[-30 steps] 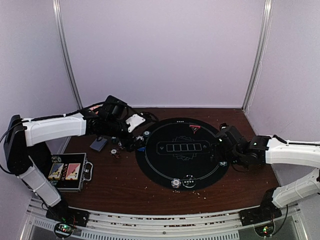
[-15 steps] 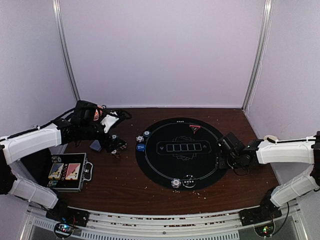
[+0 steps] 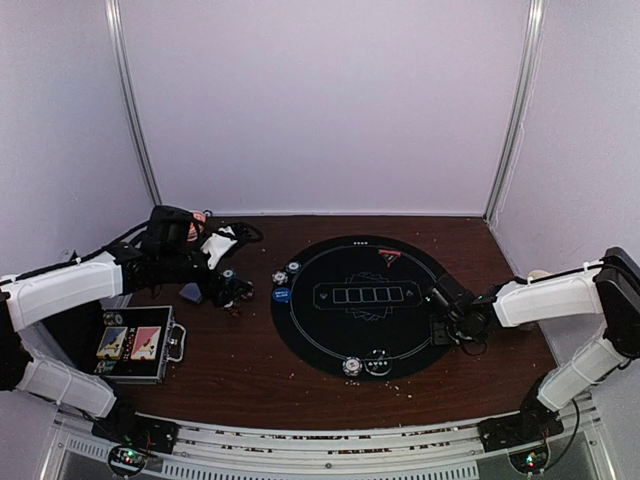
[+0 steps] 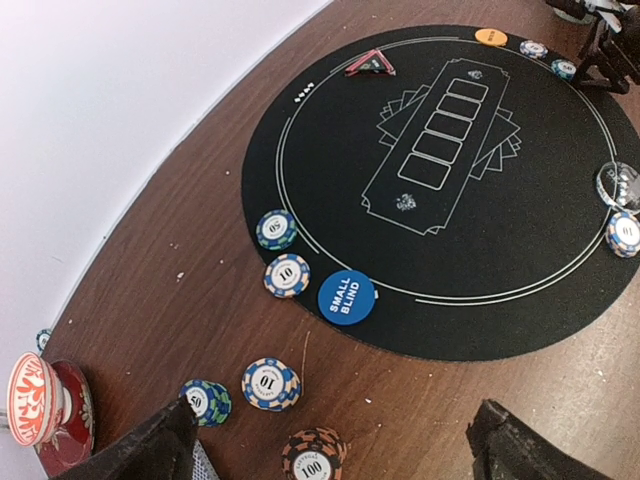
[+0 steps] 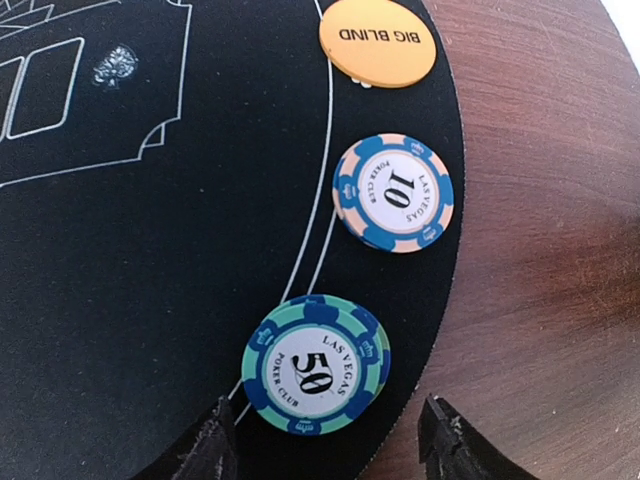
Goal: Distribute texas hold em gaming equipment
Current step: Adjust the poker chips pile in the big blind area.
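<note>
**Right gripper**: jaws partly apart and holding nothing, with the fingertips straddling the near side of the 50 chip. That chip lies on the black mat, just inside its rim. A 10 chip and the orange BIG BLIND button lie beyond it along the same rim.

**Left gripper**: jaws wide and empty, above loose chips on the wood near the blue SMALL BLIND button.

**Risks:**
1. A finger may catch the mat's rim and drag the mat, shifting everything on it.
2. The 50 chip shows a second edge beneath. It may be 2 chips, and a shallow pinch could take only 1 or flick both.
3. A forward sweep would strike the 10 chip.

**Clearance:**
- Bare table lies right of the rim.
- On the left, the red bowl stands near the loose chips.
- The mat's middle carries only printed card boxes.
</note>
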`<control>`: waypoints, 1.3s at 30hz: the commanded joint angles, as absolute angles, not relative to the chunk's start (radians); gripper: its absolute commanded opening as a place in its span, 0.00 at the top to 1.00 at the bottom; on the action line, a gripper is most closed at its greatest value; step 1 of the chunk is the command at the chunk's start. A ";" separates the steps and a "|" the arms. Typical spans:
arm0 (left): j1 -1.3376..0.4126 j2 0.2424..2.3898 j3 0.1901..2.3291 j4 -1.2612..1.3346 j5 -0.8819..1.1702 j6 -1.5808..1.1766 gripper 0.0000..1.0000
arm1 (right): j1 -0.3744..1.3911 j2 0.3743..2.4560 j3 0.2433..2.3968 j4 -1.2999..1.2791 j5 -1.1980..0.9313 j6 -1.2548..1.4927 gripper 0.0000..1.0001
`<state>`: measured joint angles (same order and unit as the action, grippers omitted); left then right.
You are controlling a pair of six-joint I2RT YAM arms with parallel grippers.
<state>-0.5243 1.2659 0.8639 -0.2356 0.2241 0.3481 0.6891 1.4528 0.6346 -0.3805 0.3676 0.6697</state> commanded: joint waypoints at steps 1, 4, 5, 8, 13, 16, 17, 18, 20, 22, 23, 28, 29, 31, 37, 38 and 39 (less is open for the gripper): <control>-0.517 1.232 0.853 -0.180 0.224 0.348 0.02 | 0.686 1.494 0.664 -0.358 0.416 0.673 0.38; -0.516 1.230 0.850 -0.176 0.221 0.348 0.02 | 0.684 1.518 0.667 -0.344 0.420 0.673 0.41; -0.515 1.231 0.850 -0.175 0.220 0.347 0.02 | 0.685 1.523 0.670 -0.339 0.422 0.672 0.42; -0.515 1.229 0.849 -0.173 0.217 0.348 0.02 | 0.682 1.533 0.672 -0.332 0.431 0.672 0.47; -0.514 1.220 0.846 -0.169 0.207 0.347 0.02 | 0.668 1.531 0.661 -0.320 0.430 0.679 0.52; -0.512 1.210 0.843 -0.166 0.200 0.347 0.02 | 0.658 1.526 0.646 -0.305 0.426 0.686 0.53; -0.514 1.207 0.842 -0.164 0.198 0.346 0.02 | 0.654 1.524 0.642 -0.300 0.423 0.690 0.53; -0.513 1.204 0.841 -0.163 0.199 0.345 0.02 | 0.650 1.521 0.639 -0.296 0.421 0.691 0.53; -0.512 1.199 0.840 -0.163 0.197 0.346 0.02 | 0.644 1.515 0.631 -0.288 0.417 0.694 0.53; -0.510 1.194 0.839 -0.160 0.194 0.345 0.02 | 0.634 1.511 0.626 -0.281 0.407 0.695 0.53; -0.511 1.194 0.838 -0.160 0.194 0.345 0.02 | 0.629 1.508 0.622 -0.279 0.402 0.695 0.53; -0.508 1.183 0.835 -0.154 0.189 0.344 0.02 | 0.615 1.500 0.602 -0.257 0.379 0.697 0.54; -0.509 1.182 0.833 -0.153 0.188 0.344 0.02 | 0.613 1.498 0.599 -0.253 0.374 0.698 0.55; -0.509 1.178 0.833 -0.151 0.185 0.344 0.02 | 0.611 1.496 0.593 -0.249 0.365 0.700 0.56; -0.508 1.168 0.829 -0.147 0.177 0.342 0.02 | 0.601 1.490 0.581 -0.240 0.358 0.704 0.56; -0.509 1.166 0.828 -0.146 0.178 0.342 0.02 | 0.597 1.491 0.579 -0.238 0.358 0.703 0.57; -0.508 1.165 0.828 -0.146 0.177 0.341 0.02 | 0.592 1.491 0.579 -0.235 0.358 0.703 0.57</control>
